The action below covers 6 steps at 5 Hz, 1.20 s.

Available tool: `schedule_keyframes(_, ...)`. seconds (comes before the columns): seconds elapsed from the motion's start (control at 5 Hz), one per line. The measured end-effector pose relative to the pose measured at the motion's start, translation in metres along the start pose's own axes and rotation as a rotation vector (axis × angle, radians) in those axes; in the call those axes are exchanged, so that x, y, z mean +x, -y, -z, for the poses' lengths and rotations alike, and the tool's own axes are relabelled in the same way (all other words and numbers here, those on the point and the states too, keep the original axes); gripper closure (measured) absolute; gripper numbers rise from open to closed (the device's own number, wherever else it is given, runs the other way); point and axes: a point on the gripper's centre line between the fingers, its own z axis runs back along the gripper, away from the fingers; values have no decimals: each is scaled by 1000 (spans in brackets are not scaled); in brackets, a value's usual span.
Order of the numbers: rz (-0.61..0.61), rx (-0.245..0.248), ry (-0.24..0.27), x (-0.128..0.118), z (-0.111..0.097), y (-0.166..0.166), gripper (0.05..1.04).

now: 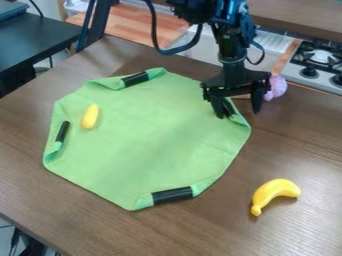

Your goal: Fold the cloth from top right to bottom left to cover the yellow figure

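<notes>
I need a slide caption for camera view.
Green cloth with a yellow figure on it, open tool at its upper right edge, banana nearby.

A yellow banana (pixel 273 190) lies on the brown table (pixel 220 230), toward the lower right. Near the far edge of this table there is one round pinkish-purple thing (pixel 278 86) (what it is exactly, one cannot tell). Behind are a stove (pixel 318 74) with black knobs and, more left, a reddish wooden surface (pixel 133 22). A dark table (pixel 40 36) stands at upper left.

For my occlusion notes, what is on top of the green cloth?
On the cloth: a yellow figure near its left edge and black tape on folded edges. Anything beneath it is hidden.
</notes>
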Motion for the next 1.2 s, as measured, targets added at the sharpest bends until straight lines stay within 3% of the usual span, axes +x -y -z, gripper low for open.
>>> schedule_keyframes(0.2,-2,-20,14,4,1,-2,108)
schedule_keyframes(0.6,-5,-29,31,9,3,-14,683)
schedule_keyframes(0.8,-10,-51,36,8,1,-18,905)
schedule_keyframes(1.0,-33,-81,16,9,-6,-27,1009)
schedule_keyframes(1.2,-79,-115,11,18,-22,-43,1030)
